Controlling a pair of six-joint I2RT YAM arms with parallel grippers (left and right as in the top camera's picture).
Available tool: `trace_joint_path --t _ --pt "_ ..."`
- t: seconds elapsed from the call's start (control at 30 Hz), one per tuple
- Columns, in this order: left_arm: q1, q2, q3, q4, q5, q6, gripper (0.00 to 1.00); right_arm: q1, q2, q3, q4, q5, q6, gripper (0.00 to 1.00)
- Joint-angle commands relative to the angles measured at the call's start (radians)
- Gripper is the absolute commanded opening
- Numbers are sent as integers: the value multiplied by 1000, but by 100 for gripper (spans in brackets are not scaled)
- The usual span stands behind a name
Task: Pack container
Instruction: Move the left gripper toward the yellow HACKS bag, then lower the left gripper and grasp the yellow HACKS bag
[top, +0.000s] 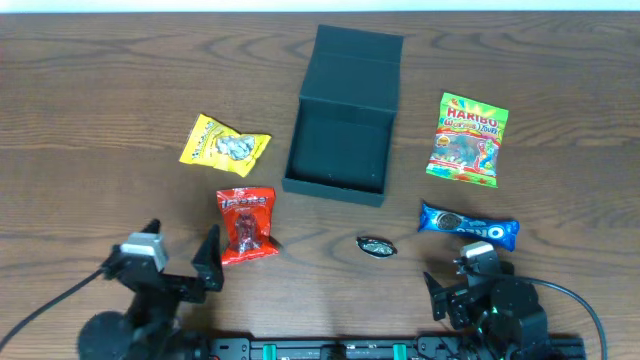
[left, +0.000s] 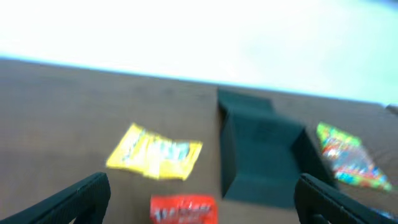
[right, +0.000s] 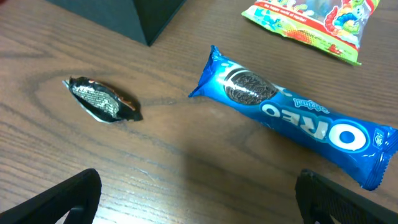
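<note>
Fingers (left: 81, 198) of the left gripper (left: 202, 183) stand spread wide, one at each lower corner of the left wrist view. They hold nothing and touch nothing. Between them, farther off, lies a red snack packet (top: 246, 224) flat on the wooden table (top: 90, 90). The right gripper (right: 198, 180) is parted just as widely, and its fingers (right: 68, 199) hang clear of the wood with nothing between them. Just beyond them lie a small dark foil-wrapped sweet (right: 99, 99) on the left and a blue Oreo pack (right: 292, 115) on the right, angled across the wood. Neither is touched.

The container (top: 337, 155) sits at the middle of the table, on the far side of both grippers and well apart from them. It is open, with its hinged lid (top: 357, 58) folded back on the far side. Only its own dark floor shows inside. All the snacks lie outside it on the wood. A yellow packet (top: 223, 143) lies to its left, with the red packet nearer than that. A green Haribo bag (top: 467, 138) lies to its right, and the Oreo pack lies nearer than the bag. The foil sweet lies near the container's near right corner without touching it. The left wrist view is blurred, so the print on the packets cannot be read there.
</note>
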Motion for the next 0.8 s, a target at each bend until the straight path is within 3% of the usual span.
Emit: trace_joint_path --t 0.0,0.17,0.3,0.4,0.57,0.67,0.77 --pt "6 139 92 3 18 0 95 -7 -3 9 -5 -4 -5 99" --pt "6 497 285 -61 22 -1 95 -7 -3 9 -5 -4 -5 99" --pt "6 774 454 -146 172 -1 95 -7 -3 9 -5 -4 -5 99" --pt "6 905 486 -195 307 -3 95 -7 -3 9 -5 -4 -5 99" --pt "6 1045 484 -139 315 -12 95 -7 -3 9 -5 -4 -5 99" --pt "6 1097 486 -117 226 -108 95 -7 -3 9 -5 -4 -5 99" --pt "6 1148 510 -131 76 -315 95 -7 -3 9 -5 -4 -5 99"
